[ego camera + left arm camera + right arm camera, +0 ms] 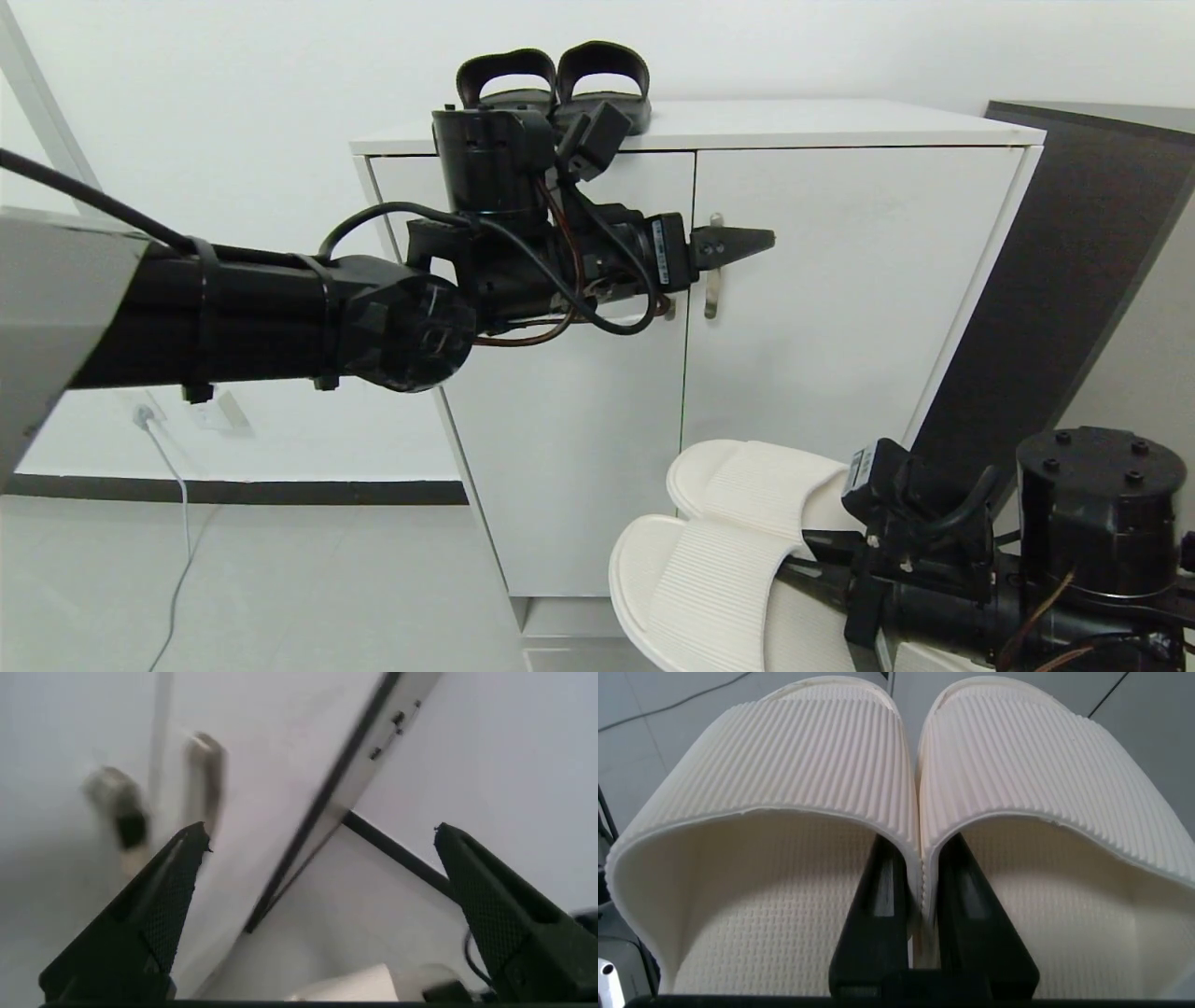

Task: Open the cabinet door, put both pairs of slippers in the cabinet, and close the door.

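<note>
Left gripper (756, 243): jaws spread wide, holding nothing, level with the bar handle (712, 285) at the seam of the white cabinet (840, 280), not yet on it. Right gripper (920, 859): closed on the touching inner strap walls of the white ribbed slippers (719, 551), which were held as a pair low before the cabinet front. Black slippers (551, 79) sat on the cabinet top. Both doors were shut. Judged: nothing stowed; opening, both placements and closing remain.

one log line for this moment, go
cabinet: doors closed | left gripper: open, near door handles | right gripper: shut on white slippers | black slippers: on cabinet top
</note>
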